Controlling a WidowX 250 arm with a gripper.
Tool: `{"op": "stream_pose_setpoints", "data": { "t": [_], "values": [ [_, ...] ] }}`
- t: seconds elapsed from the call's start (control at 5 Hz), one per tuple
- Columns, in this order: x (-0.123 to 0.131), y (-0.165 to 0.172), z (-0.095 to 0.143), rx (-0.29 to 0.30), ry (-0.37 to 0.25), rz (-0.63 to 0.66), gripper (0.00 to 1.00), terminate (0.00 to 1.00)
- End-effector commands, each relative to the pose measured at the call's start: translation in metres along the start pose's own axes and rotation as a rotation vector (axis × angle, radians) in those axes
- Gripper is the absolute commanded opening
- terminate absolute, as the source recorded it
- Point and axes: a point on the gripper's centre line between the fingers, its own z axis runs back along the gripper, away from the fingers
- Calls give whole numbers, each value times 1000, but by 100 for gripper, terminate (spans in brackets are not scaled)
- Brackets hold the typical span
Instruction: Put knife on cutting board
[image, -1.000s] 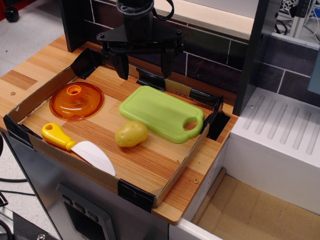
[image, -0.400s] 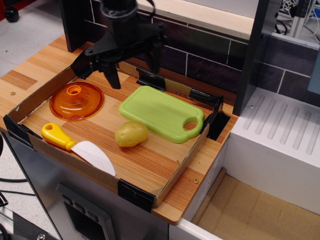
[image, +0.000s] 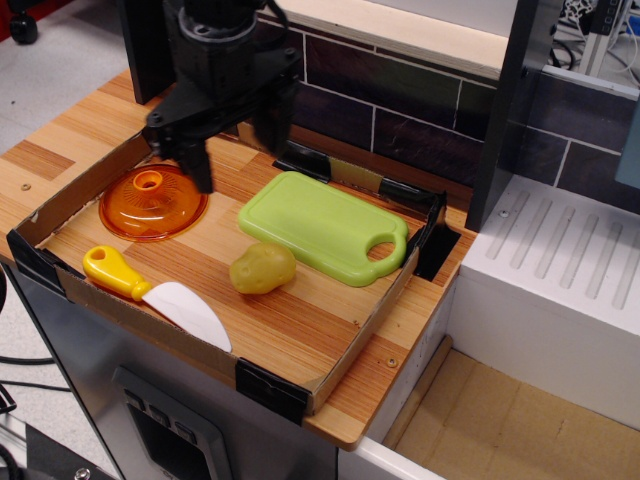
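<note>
Nearest you, the knife (image: 155, 291) lies flat along the front edge of a shallow cardboard tray (image: 330, 362), its rounded yellow handle toward the left corner and its broad white blade angled toward the front wall, part of the blade's tip lying against the cardboard rim. Just behind it and to the right, a yellowish potato-shaped toy (image: 263, 267) sits on the wooden floor of the tray, close to the near edge of the cutting board (image: 318, 224) though whether the two touch cannot be told. The cutting board, light green with rounded corners, rests flat and bare in the middle of the tray, its oval handle hole pointing toward the right wall; the knife is well apart from it, with the potato toy between. To the left of the board, a round orange translucent lid (image: 153, 201) lies knob-up near the tray's left side. Above the lid's far edge you see the gripper (image: 232, 150), black and hanging in the air over the back left part of the tray, its jaws spread wide and holding nothing. Behind everything runs a dark tiled back wall (image: 400, 110), with a white ridged surface (image: 560, 250) off to the right
</note>
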Motion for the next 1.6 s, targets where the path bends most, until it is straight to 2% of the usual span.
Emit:
{"op": "stream_pose_setpoints", "data": {
  "t": [0.0, 0.2, 0.4, 1.0, 1.4],
  "values": [
    [6, 34, -6, 111, 13, 141, 100, 0],
    [12, 46, -14, 70, 60, 223, 100, 0],
    [22, 51, -27, 25, 41, 219, 100, 0],
    [31, 57, -48, 78, 41, 206, 100, 0],
    [26, 65, -59, 13, 46, 107, 100, 0]
  ]
}}
